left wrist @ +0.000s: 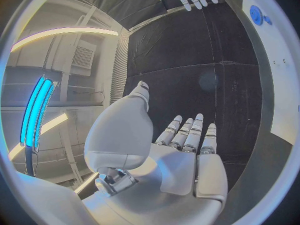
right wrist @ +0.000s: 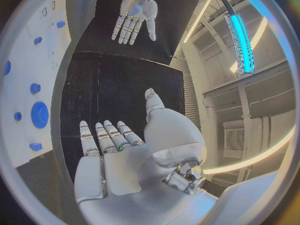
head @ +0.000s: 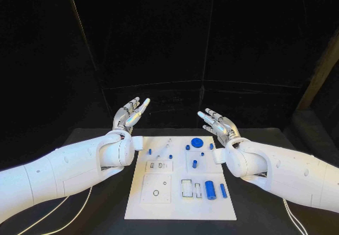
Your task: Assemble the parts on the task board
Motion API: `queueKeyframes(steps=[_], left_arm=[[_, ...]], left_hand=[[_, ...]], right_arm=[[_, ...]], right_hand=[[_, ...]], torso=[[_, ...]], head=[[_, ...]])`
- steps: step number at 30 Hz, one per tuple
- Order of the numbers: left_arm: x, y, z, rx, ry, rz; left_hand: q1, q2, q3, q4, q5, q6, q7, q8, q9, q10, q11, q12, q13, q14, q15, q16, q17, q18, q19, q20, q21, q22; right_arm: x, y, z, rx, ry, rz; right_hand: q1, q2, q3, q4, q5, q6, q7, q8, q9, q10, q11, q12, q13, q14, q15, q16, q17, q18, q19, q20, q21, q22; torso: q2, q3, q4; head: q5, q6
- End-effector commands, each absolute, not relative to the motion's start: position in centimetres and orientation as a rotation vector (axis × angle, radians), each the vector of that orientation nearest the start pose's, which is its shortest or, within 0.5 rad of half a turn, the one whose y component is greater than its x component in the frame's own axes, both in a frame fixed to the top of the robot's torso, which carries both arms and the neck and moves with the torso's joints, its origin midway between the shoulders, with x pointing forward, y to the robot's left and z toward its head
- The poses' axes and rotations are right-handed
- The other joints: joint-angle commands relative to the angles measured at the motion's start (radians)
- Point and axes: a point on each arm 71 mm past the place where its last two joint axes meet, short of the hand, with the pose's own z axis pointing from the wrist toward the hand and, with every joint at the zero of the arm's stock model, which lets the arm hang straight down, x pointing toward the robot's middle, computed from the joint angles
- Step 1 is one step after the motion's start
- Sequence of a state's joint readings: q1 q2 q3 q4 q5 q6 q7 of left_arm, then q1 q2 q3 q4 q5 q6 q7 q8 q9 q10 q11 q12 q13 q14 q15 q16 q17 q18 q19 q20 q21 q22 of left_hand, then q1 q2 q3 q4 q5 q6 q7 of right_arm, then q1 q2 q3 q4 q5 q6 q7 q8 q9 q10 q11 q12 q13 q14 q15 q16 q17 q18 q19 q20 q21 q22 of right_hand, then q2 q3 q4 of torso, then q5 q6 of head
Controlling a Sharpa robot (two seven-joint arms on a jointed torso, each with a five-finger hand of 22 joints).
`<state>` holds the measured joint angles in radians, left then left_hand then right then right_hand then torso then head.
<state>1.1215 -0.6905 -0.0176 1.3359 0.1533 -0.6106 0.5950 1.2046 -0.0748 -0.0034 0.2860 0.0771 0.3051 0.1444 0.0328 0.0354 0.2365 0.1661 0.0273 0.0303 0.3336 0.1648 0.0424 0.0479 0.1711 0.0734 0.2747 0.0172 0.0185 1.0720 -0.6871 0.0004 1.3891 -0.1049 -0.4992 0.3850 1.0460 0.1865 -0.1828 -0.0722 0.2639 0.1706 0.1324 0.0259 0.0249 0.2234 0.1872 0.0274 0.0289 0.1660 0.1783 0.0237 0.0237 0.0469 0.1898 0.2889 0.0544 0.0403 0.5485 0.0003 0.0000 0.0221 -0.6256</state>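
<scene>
The white task board (head: 141, 205) lies in the middle of the black table. Small blue parts sit on it: a round disc (head: 197, 142) near its far edge, a thick cylinder (head: 209, 187) and a thin bar (head: 223, 190) near its right side, with smaller pegs between. My left hand (head: 131, 115) is raised beyond the board's far left corner, fingers straight and apart, holding nothing. My right hand (head: 217, 123) hovers beyond the far right corner, likewise spread and empty. The right wrist view shows the board's edge (right wrist: 25, 145) with the blue disc (right wrist: 40, 114), and the left hand (right wrist: 134, 12) opposite.
The black table (head: 261, 134) runs around the board on all sides, with dark curtains behind. White cables (head: 70, 208) trail off the table's front left and right. Rectangular and round recesses (head: 157, 188) mark the board's near half.
</scene>
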Motion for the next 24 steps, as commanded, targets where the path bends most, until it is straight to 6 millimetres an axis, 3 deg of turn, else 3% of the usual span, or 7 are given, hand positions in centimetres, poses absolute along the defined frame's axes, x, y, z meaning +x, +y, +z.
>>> queueKeyframes(steps=[1,6,7,9,11,14,24], left_arm=[[51.4,20.9,-21.3,-1.269,1.066,-1.375],[51.4,20.9,-21.3,-1.269,1.066,-1.375],[51.2,22.8,-21.1,-1.273,1.071,-1.397],[51.1,23.0,-21.1,-1.269,1.071,-1.401],[50.9,23.3,-20.9,-1.257,1.074,-1.405],[50.7,23.3,-20.6,-1.238,1.087,-1.421],[49.1,22.5,-19.7,-1.181,1.161,-1.510]], left_hand=[[0.013,0.006,0.009,0.004,0.002,0.023,0.058,0.005,0.002,0.032,0.014,0.006,0.003,0.033,0.009,0.008,0.005,0.010,0.014,0.011,0.008,0.004],[0.038,0.031,0.021,-0.012,-0.002,0.135,0.088,0.024,0.013,0.206,0.058,0.035,0.019,0.236,0.043,0.064,0.036,-0.012,0.130,0.021,0.057,0.033],[0.047,0.037,0.022,-0.020,-0.002,0.181,0.092,0.032,0.017,0.281,0.071,0.050,0.025,0.306,0.052,0.084,0.045,-0.022,0.183,0.020,0.081,0.045],[0.064,0.044,0.022,-0.037,-0.003,0.266,0.098,0.049,0.025,0.399,0.079,0.078,0.034,0.385,0.058,0.111,0.055,-0.029,0.296,0.019,0.131,0.070],[0.087,0.053,0.025,-0.065,-0.004,0.390,0.104,0.074,0.035,0.560,0.062,0.119,0.044,0.485,0.037,0.149,0.067,-0.012,0.505,0.018,0.226,0.115],[0.115,0.061,0.029,-0.107,-0.006,0.546,0.097,0.107,0.046,0.660,0.034,0.151,0.044,0.599,0.001,0.188,0.078,0.012,0.630,0.007,0.286,0.135],[0.143,0.081,0.037,-0.187,-0.006,0.645,0.064,0.099,0.031,0.790,-0.009,0.147,0.036,0.785,-0.056,0.213,0.120,0.014,0.835,-0.052,0.366,0.158]], right_arm=[[49.6,-16.8,-23.6,1.050,1.561,1.445],[49.8,-16.6,-23.7,1.037,1.584,1.453],[51.0,-19.2,-22.4,0.753,1.504,1.292],[51.2,-19.4,-21.9,0.710,1.496,1.271],[51.5,-19.6,-21.3,0.647,1.488,1.243],[51.8,-19.9,-20.5,0.557,1.487,1.204],[52.5,-19.3,-18.4,0.161,1.562,1.012]], right_hand=[[0.207,0.015,0.036,-0.126,-0.054,0.251,0.121,0.047,0.028,0.330,0.051,0.059,0.028,0.310,0.045,0.076,0.031,0.044,0.196,0.002,0.086,0.042],[0.284,0.009,0.072,-0.202,-0.054,0.516,0.121,0.106,0.053,0.634,0.029,0.129,0.043,0.641,0.018,0.167,0.052,0.115,0.445,0.001,0.203,0.090],[0.292,0.008,0.078,-0.211,-0.054,0.571,0.115,0.116,0.056,0.664,0.020,0.134,0.041,0.678,0.007,0.175,0.051,0.126,0.471,0.000,0.217,0.094],[0.306,0.005,0.087,-0.215,-0.053,0.640,0.106,0.125,0.057,0.703,0.009,0.135,0.036,0.728,-0.007,0.181,0.047,0.136,0.507,-0.002,0.233,0.097],[0.322,-0.004,0.099,-0.218,-0.052,0.689,0.094,0.127,0.053,0.754,-0.007,0.133,0.032,0.793,-0.026,0.187,0.043,0.138,0.557,-0.015,0.257,0.102],[0.333,-0.010,0.117,-0.220,-0.046,0.748,0.078,0.127,0.047,0.821,-0.026,0.120,0.031,0.876,-0.053,0.188,0.041,0.138,0.622,-0.044,0.291,0.110],[0.341,-0.053,0.154,-0.219,-0.036,0.854,0.050,0.103,0.041,0.974,-0.075,0.079,0.033,1.111,-0.130,0.206,0.064,0.135,0.790,-0.136,0.473,0.196]], torso=[[0.000,0.0001,0.0000],[0.000,0.0001,0.0000],[0.014,0.0002,0.0020],[0.020,0.0004,0.0022],[0.028,0.0008,0.0022],[0.038,-0.0013,0.0048],[0.077,0.0015,0.0089]], head=[[0.000,0.000],[0.000,0.000],[-0.030,-0.020],[-0.033,-0.015],[-0.035,-0.013],[-0.042,-0.011],[-0.052,-0.003]])
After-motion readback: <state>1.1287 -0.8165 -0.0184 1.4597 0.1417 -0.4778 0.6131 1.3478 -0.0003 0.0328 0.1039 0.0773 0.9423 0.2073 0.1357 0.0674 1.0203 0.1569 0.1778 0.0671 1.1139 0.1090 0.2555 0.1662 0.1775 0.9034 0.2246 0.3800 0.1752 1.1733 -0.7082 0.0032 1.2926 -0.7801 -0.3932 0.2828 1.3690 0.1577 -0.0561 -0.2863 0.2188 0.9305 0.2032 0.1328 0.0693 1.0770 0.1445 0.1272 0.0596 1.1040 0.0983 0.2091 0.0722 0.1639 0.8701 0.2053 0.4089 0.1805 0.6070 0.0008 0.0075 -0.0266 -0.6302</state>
